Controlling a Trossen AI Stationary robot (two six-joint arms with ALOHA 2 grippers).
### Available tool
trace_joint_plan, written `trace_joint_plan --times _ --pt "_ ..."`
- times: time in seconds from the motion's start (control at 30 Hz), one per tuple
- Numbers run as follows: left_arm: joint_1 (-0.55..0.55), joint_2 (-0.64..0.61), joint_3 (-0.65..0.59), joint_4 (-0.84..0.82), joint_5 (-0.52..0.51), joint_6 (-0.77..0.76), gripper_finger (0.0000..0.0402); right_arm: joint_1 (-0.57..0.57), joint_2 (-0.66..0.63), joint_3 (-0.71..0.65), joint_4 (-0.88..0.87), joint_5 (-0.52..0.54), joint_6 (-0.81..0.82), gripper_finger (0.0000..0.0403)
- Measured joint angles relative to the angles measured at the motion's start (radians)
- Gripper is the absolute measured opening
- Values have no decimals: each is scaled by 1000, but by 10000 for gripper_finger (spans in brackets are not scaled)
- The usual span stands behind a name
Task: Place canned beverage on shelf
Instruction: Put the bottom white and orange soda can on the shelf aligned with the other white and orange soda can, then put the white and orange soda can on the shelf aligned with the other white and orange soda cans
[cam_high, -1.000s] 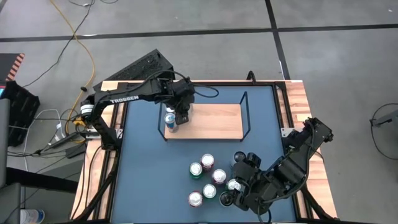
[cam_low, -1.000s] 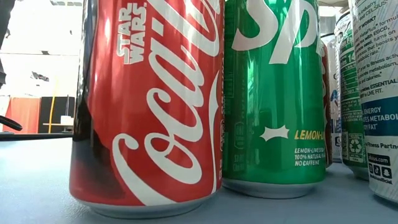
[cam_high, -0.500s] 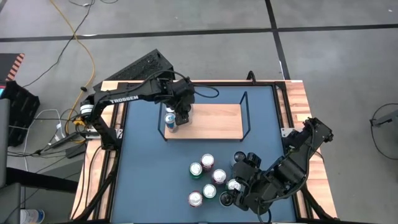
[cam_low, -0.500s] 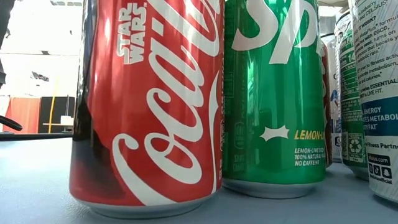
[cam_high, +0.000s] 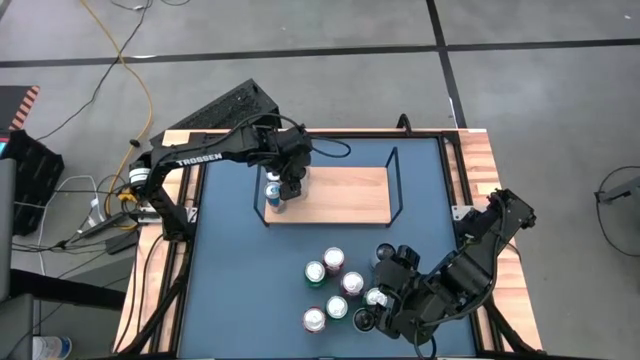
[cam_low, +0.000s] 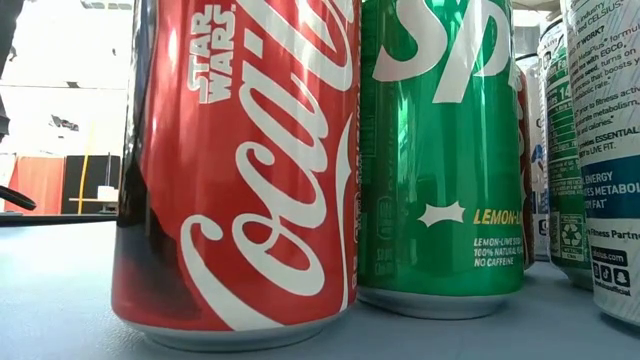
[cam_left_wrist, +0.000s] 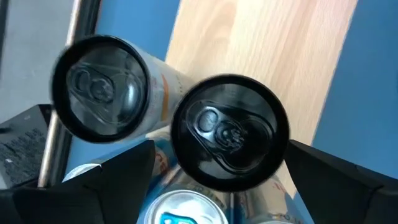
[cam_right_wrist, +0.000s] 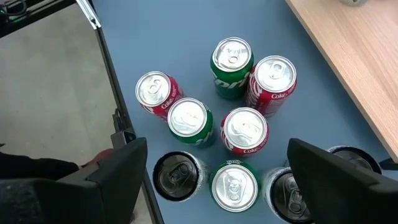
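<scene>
Left gripper (cam_high: 282, 192), jaws spread, stands over a black-topped can (cam_left_wrist: 229, 132) set at the shelf (cam_high: 345, 195)'s left end; lift straight up, clear of neighbouring cans; right gripper (cam_high: 385, 300), jaws spread, waits below the shelf.

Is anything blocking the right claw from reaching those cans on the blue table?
Nothing visible does. The right gripper hangs open above the can cluster on the blue table, with only air between them. The left gripper is away at the shelf.

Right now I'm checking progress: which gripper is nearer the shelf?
Left. The left gripper hangs over the shelf at its end; the right gripper hovers off it, above loose cans.
</scene>
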Motion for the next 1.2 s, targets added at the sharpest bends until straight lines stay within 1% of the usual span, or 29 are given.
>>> trace_joint_plan --times 0.17,0.67,0.77,0.97,1.03,1.2 --pt "0 -2 0 -3 12 -1 346 0 0 0 -3 0 0 372" --pt "-9 -64 0 -15 -37 -34 346 0 0 0 -35 0 1 372" --pt "-15 -92 0 -16 -58 -45 346 0 0 0 -72 0 9 372" --pt "-43 -174 0 -20 -63 -86 346 0 0 0 -200 -5 99 372" --pt "-60 -209 0 -20 -58 -106 346 -2 0 0 -241 -33 144 372" --pt "-116 -295 0 4 13 -150 346 -9 1 0 -239 -194 147 372"
